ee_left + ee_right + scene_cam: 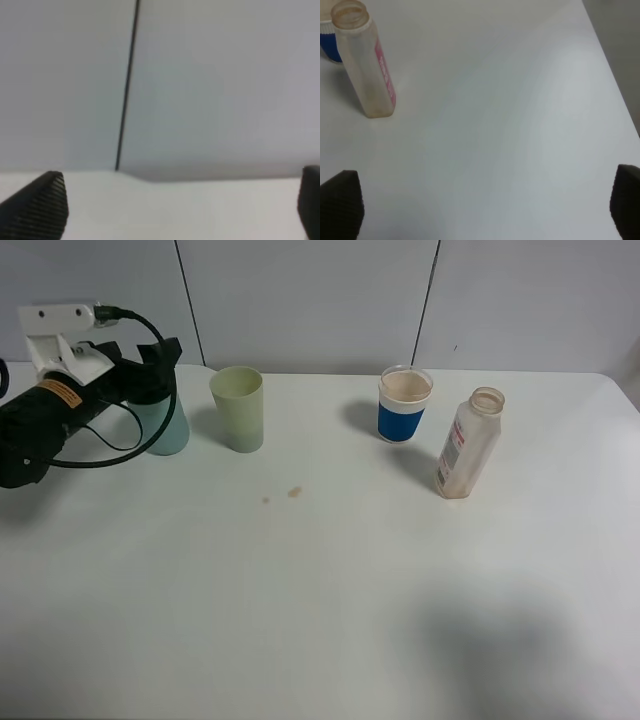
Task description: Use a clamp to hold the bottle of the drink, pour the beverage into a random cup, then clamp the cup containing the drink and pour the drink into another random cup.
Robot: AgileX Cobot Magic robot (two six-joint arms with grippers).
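- I count one bottle [468,445], uncapped and upright on the table [330,590], toward the right rear; it looks nearly drained, with a faint tan film inside.
- The bottle carries a red and white label down one side; I can see print on it but cannot read any of it from either the exterior or the right wrist view [366,62].
- I count three cups. The blue-and-white cup [404,405] stands just beside the bottle, to its left and slightly behind, and holds a pale tan drink near its rim. I see no readable writing on it.
- The green cup [238,408] stands well apart from those two, at the left rear of the table; it is plain.
- The pale blue cup [165,425] sits just left of the green one, partly hidden behind the left arm [60,410].
- The left claw [182,205] has its two ribbed tips spread wide with nothing between them; its camera looks at the wall [210,85] and the table edge.
- The right claw [485,210] is likewise spread wide and holds nothing, hanging over bare table with the bottle well ahead of it.
- Two small brownish spots [294,492] lie on the table in front of the green cup.
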